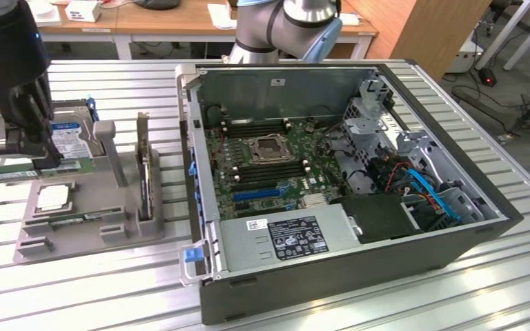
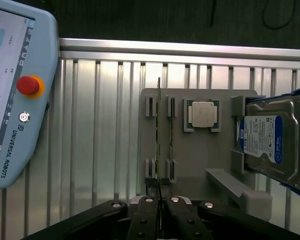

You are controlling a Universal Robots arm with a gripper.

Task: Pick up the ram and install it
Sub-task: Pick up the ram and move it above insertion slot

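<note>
The hand (image 2: 160,196) is clamped on the ram (image 2: 159,130), held over the grey fixture (image 2: 200,160) on the worktop (image 2: 100,125).

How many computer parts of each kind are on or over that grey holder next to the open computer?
ram: 2
processor chip: 1
hard drive: 1
expansion card: 1
Total: 5

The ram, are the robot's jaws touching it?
Touching. The wrist view shows the jaws shut on the thin ram, one pressing each side of its middle.
</note>
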